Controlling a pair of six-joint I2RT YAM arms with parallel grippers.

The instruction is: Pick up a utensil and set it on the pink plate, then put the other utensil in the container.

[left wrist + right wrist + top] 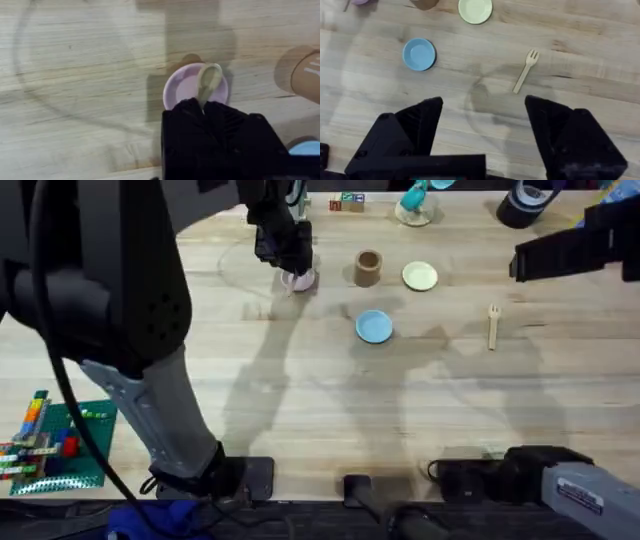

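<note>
The smooth wooden spoon is pinched by its handle in the black fingers of the left gripper, its rounded bowl lying over the small round pink plate, upper centre of the overhead frame. The right gripper is held with its blocky fingers spread wide above pale wood-grain table. The slim pronged fork lies at the right, and the brown cylindrical cup stands beside the plate.

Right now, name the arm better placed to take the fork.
Right. Its gripper hangs open above the fork on bare table. The left gripper is busy holding the spoon over the pink plate.
</note>
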